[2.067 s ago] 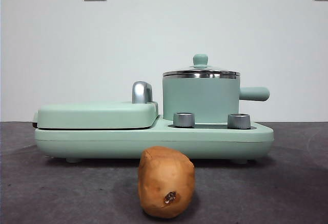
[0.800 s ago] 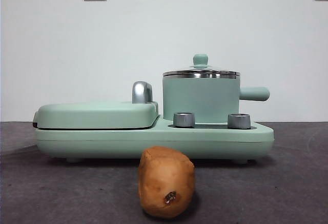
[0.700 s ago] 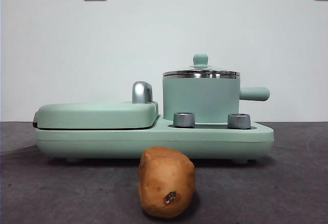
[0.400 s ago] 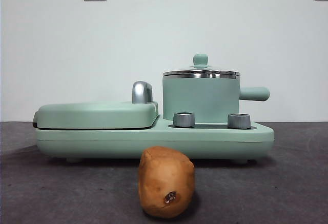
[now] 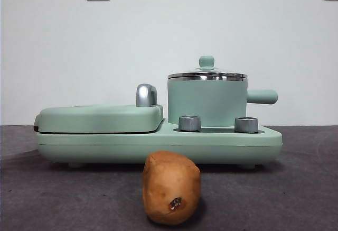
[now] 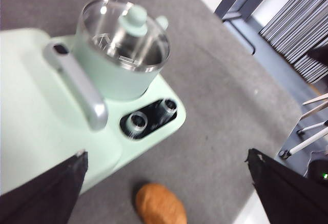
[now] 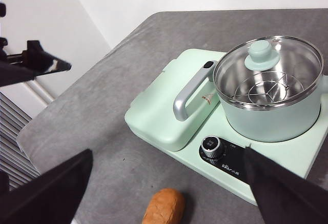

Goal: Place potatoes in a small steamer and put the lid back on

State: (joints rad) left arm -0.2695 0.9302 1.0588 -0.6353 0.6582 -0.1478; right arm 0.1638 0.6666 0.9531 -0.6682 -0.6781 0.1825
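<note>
Front view showing potato point(image 5: 171, 187) lying on grey table point(image 5: 296, 199), just in front of mint green appliance base point(image 5: 158, 145). Left wrist view: left gripper point(image 6: 166, 183) hovering high, jaws standing wide apart, gripping nothing; potato point(image 6: 160, 204) lying below, between jaw tips; small steamer point(image 6: 120, 62) sitting further ahead with lid point(image 6: 127, 34) resting on rim. Right gripper point(image 7: 166, 175) likewise hanging spread wide, nothing between jaws; potato point(image 7: 165, 207) lying beneath gap, steamer point(image 7: 270, 98) and lid point(image 7: 266, 73) beyond, beside griddle cover point(image 7: 164, 106).
</note>
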